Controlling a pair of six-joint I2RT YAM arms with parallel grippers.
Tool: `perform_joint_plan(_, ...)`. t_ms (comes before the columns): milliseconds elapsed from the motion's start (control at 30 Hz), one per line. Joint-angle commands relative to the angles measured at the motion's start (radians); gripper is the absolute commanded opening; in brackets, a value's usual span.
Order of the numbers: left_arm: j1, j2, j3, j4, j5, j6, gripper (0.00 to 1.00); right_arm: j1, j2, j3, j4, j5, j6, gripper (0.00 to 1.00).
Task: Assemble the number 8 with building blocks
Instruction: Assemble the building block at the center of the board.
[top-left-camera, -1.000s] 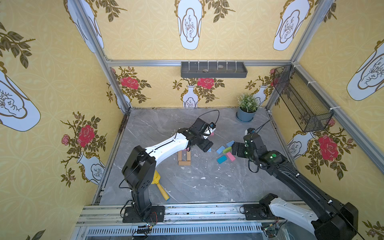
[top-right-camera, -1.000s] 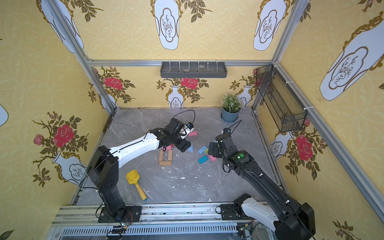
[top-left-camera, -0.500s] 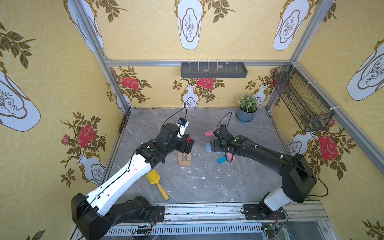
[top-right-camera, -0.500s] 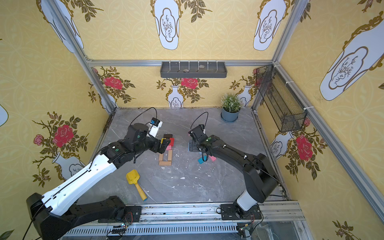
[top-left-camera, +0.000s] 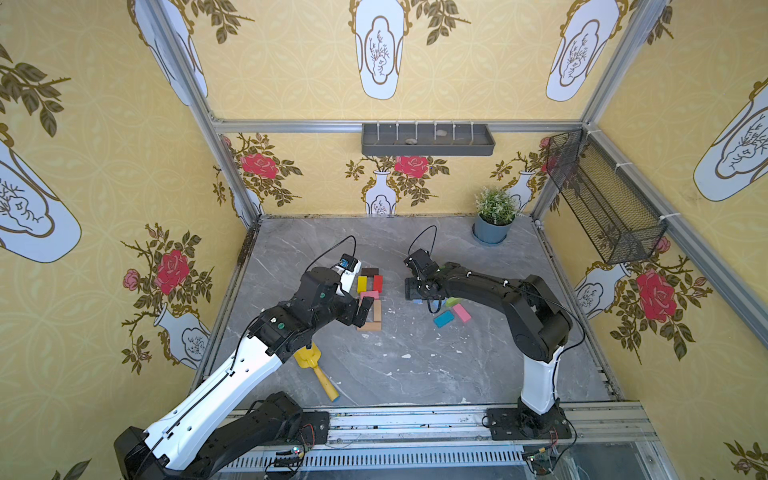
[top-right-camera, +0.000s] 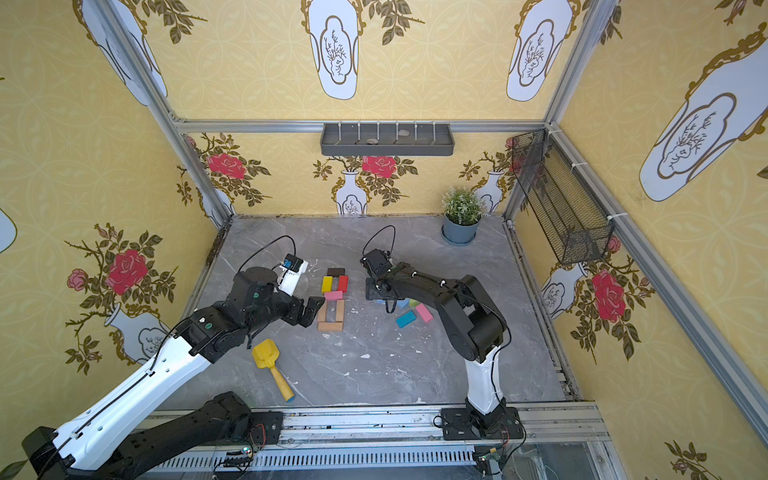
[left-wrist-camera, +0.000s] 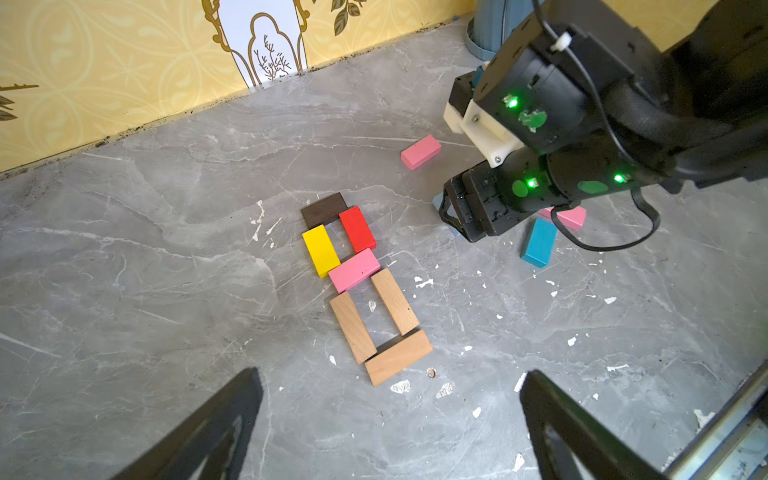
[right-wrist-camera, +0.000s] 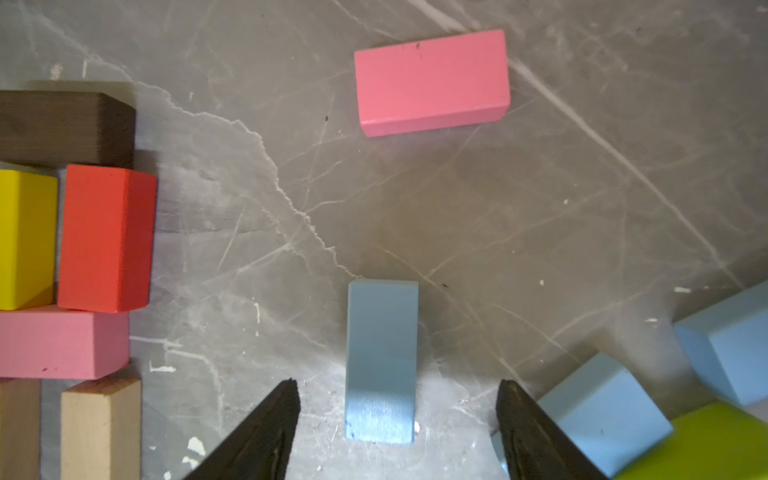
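Building blocks lie flat in a figure: a dark brown one at the far end, yellow and red side by side, pink across, then tan ones in a U. My left gripper is open and empty, high above the figure's near left corner. My right gripper is open, its jaws on either side of a light blue block with gaps on both sides. Loose pink, teal, green and more light blue blocks lie nearby.
A yellow toy shovel lies at the front left, beside my left arm. A potted plant stands in the back right corner. A wire basket hangs on the right wall and a grey shelf on the back wall.
My left gripper has drawn back from over the figure toward its near left corner. My right gripper has moved left from the loose pile to the light blue block, and its jaws have narrowed.
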Motion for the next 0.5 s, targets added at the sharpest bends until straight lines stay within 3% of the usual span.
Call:
perform_joint_plan(0,0.0,-0.019,-0.033,0.07,0.026,0.03,1.0,0.0,0.025,0.021,0.019,-0.012,-0.009,0.73)
perform_joint_plan(100,0.0,-0.04,-0.069,0.1,0.018,0.037,1.0,-0.001,0.045,0.033,0.014,-0.004,-0.008,0.67)
perform_joint_plan(300,0.0,-0.074,-0.083,0.108,-0.014,0.044,1.0,0.001,0.082,0.055,-0.006,0.003,-0.003,0.44)
perform_joint_plan(467,0.0,-0.086,-0.077,0.089,-0.037,0.046,1.0,0.003,0.103,0.072,-0.014,0.009,-0.001,0.33)
